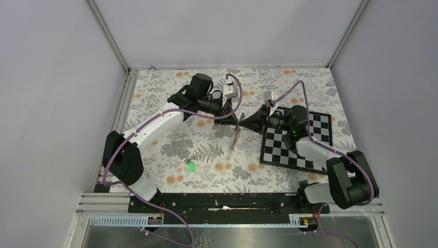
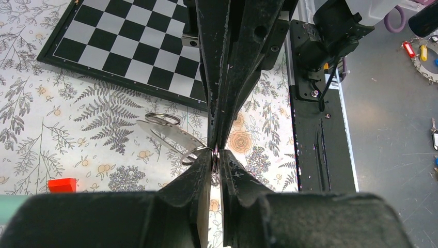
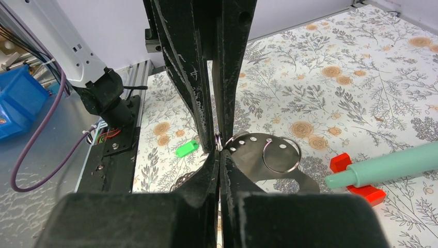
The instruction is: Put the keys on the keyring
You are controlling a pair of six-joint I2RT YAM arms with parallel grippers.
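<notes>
Right wrist view: right gripper (image 3: 218, 151) is pressed together, pinching the keyring (image 3: 258, 150), whose plate hangs beside its tips. Left gripper (image 2: 215, 155) meets it tip-to-tip, barely parted; its grip is unclear. Green key (image 3: 186, 148) lies on the table (image 3: 361, 62) beyond.

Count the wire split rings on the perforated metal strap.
2. One ring hangs on the keyring strap, farther along from the grippers; the other sits at the end where the left gripper and right gripper meet. Others may be hidden.

Plain grey walls (image 1: 51, 77), floral-patterned table (image 1: 155, 103)
</notes>
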